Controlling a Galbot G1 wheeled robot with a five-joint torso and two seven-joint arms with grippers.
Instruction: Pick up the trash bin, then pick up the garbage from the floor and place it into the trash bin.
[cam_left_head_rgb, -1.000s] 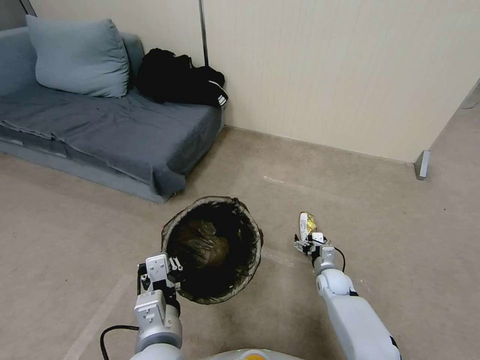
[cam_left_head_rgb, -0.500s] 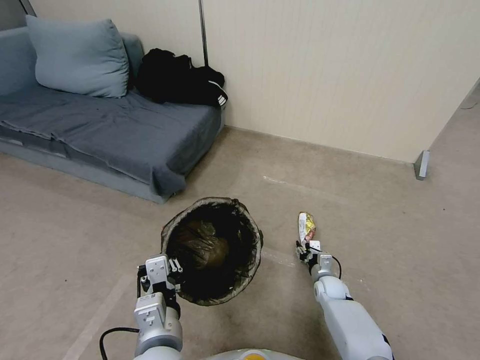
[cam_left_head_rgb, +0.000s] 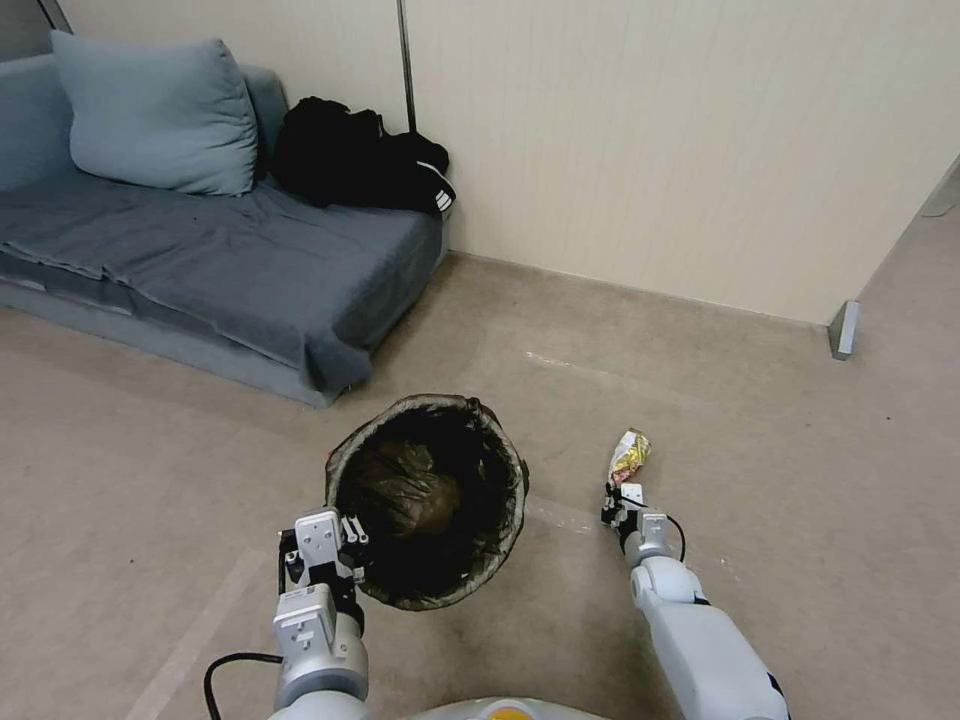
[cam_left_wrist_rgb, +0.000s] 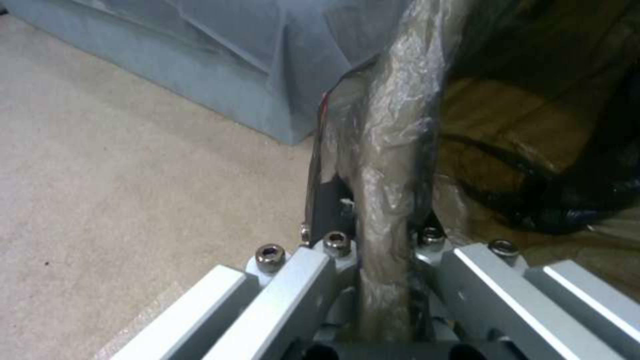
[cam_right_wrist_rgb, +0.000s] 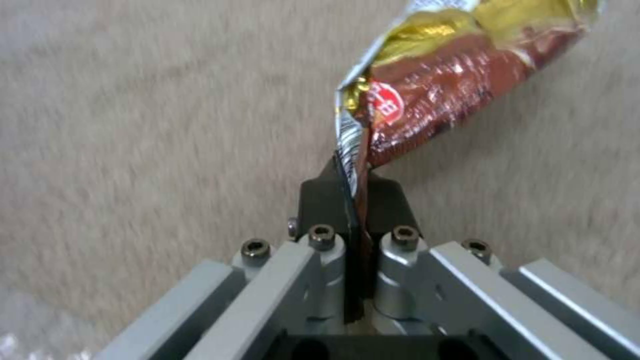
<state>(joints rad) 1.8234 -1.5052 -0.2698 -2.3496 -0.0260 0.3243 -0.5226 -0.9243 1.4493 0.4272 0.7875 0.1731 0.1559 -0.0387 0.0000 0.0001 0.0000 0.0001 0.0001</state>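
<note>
The left gripper (cam_left_head_rgb: 350, 528) holds the trash bin (cam_left_head_rgb: 427, 497) by its near rim, low in front of the robot, with the opening tipped toward the head camera; in the left wrist view the fingers (cam_left_wrist_rgb: 320, 210) are pressed onto the bag-covered rim (cam_left_wrist_rgb: 390, 150), one finger outside the wall and one inside; the bin is lined with a dark brown-black bag (cam_left_head_rgb: 410, 490) that folds over the edge and lies crumpled in the bottom, and whether any litter sits among those folds I cannot tell; to the right of the bin and apart from it, the right gripper (cam_left_head_rgb: 617, 495) pinches one end of a wrapper (cam_left_head_rgb: 629, 456), a crinkled yellow and brown packet with a red and white mark; in the right wrist view the two dark pads (cam_right_wrist_rgb: 320, 200) are closed tight on the flattened end of the wrapper (cam_right_wrist_rgb: 440, 85), and the rest of it sticks out beyond them over the beige floor (cam_left_head_rgb: 760, 480); a grey sofa (cam_left_head_rgb: 220, 260) stands against the wall behind the bin.
</note>
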